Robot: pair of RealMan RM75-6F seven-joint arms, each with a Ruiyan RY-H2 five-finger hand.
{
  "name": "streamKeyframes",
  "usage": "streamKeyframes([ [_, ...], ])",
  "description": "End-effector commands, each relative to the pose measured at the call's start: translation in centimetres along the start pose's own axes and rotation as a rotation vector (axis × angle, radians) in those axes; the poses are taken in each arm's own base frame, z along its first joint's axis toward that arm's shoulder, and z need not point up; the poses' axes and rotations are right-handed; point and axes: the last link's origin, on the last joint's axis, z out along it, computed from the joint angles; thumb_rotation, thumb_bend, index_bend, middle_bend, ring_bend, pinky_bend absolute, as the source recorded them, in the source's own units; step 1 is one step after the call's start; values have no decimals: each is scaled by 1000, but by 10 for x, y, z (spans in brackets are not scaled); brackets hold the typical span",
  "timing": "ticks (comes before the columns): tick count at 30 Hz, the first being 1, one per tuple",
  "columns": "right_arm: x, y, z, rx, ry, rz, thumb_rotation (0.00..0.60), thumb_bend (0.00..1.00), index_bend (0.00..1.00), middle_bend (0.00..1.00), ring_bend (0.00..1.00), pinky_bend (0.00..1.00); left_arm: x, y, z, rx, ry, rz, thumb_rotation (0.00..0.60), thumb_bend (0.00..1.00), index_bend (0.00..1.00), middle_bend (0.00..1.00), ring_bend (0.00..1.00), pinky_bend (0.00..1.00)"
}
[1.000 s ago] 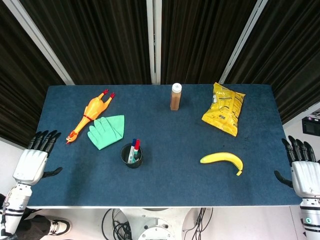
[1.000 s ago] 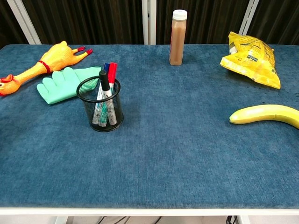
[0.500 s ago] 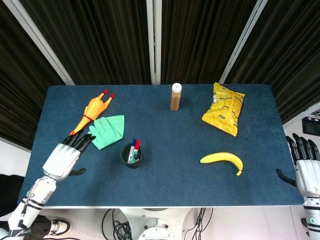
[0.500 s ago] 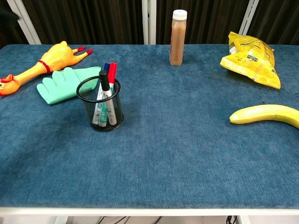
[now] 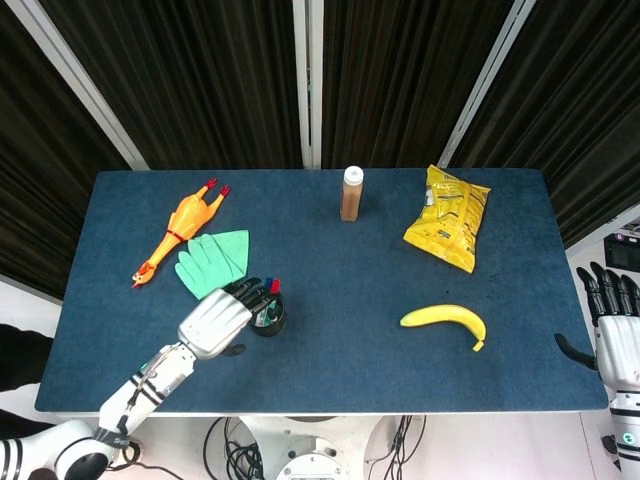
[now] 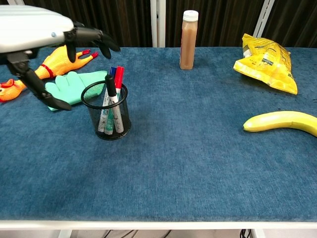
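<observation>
**Left hand over the pen cup**

Our left hand (image 5: 215, 322) hovers with fingers spread and empty; the black mesh pen cup (image 6: 106, 110) stands just below and ahead of our fingertips (image 6: 106, 43), holding upright markers (image 6: 113, 84) with red, blue and black caps. We judge this the approach; next calls for lowering onto a marker. Our right hand (image 5: 618, 340) waits open, well apart.

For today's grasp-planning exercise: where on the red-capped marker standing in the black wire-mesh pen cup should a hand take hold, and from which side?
Probably pinch the red-capped marker at its cap end, coming from above. It stands nearly upright in the black wire-mesh pen cup, only its top clear of the rim; the mesh wall and neighbouring markers block its sides. The left hand, fingers apart, hovers just above.
</observation>
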Motion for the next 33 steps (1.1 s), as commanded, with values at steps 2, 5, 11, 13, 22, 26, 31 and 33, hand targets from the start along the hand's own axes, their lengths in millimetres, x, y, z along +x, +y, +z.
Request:
streamKeyframes([
  [2,0,1,0,0,-3,2,600,116,0,0,0,0,-3,4,11,-5,-11,-2,600,93,206,265,193,474],
  [5,0,2,0,-2,-3,3,600,120,0,0,0,0,-3,7,18,-4,0,-8,600,104,224,289,220,502],
  [11,2,6,-1,-10,-2,8,600,118,0,0,0,0,-2,9,28,2,25,-10,600,134,259,323,263,537],
  [13,2,7,-1,-15,-4,9,600,115,0,0,0,0,-3,10,31,3,31,-16,600,144,274,343,287,559],
  [22,0,7,-1,-20,-25,4,600,119,0,0,0,0,-4,10,41,6,50,-12,600,189,316,402,360,614],
  [26,1,7,0,-24,-31,4,600,118,0,0,0,0,-5,11,42,6,52,-17,600,201,324,422,385,627],
  [31,0,7,-1,-27,-39,3,600,120,0,0,0,0,-7,14,44,-6,49,-20,600,207,327,425,395,637],
  [33,0,7,-1,-27,-41,3,600,122,0,0,0,0,-7,16,46,-11,60,-19,600,206,323,418,395,637],
])
